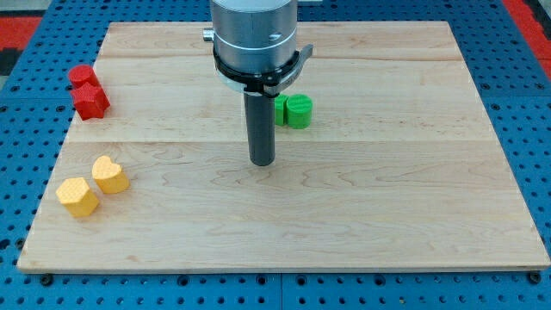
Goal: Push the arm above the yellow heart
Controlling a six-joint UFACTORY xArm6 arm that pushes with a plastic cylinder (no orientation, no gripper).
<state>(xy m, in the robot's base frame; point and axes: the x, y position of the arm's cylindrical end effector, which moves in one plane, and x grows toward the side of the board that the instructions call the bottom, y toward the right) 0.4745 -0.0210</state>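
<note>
The arm has no pincer at all, so there is nothing to open or close and nothing is held; it ends only in a dark rod. The rod's tip [263, 162] stands near the middle of the wooden worktop [387, 215], touching no block.

The yellow heart [109, 174] lies far toward the view's left, in the lower part of the board. Just beside it, lower and more to the left, is a second yellow block [77, 196], which looks like a hexagon. The two are very close, maybe touching; I cannot tell.

A green block [298, 111], round like a cylinder, is near the rod on the view's right, with another green block between them, partly hidden. Two red blocks [88, 93] sit together at the upper left edge; their shape I cannot make out well.

I judge the task has hardly begun: the tip must travel left to the bare wood between the heart and the red blocks, and stop there without disturbing either group.
</note>
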